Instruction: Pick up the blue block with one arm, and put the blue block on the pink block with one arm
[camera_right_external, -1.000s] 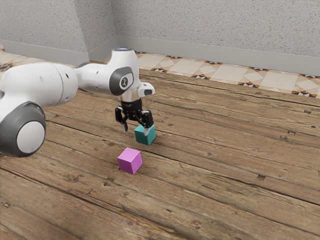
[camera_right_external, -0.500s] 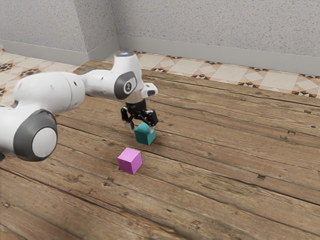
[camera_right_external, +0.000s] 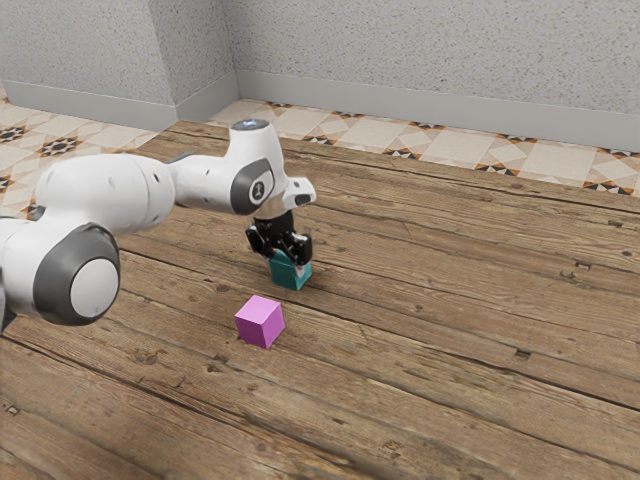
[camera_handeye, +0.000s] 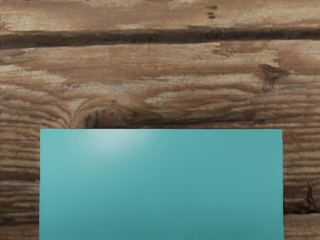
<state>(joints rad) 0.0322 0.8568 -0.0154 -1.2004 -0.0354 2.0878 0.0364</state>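
From the side camera: reaches in from the exterior view's left with the white arm (camera_right_external: 130, 195); bends down and sets the black gripper (camera_right_external: 287, 262) right on top of the blue block (camera_right_external: 291, 276); hides the block's upper part, leaves its lower faces showing; finds that block down on the wooden table (camera_right_external: 450, 330), by the look of it; cannot tell whether the grip is closed on the block or merely loose around it. Places the pink block (camera_right_external: 259, 321) nearer the camera and a touch toward the exterior view's left; near the blue one, clearly apart from it, flat on the planks, nothing on top. Shows a strip of tiled floor (camera_right_external: 450, 145) beyond the table, then a grey wall (camera_right_external: 400, 40).

Over to the wrist camera: looks straight down on the blue block (camera_handeye: 161, 185), big and close just under the hand, edges square to the frame; catches a pale glint near one corner; takes in the table (camera_handeye: 150, 75) planks past it, with a dark knot (camera_handeye: 100, 117) just beside the block's edge.
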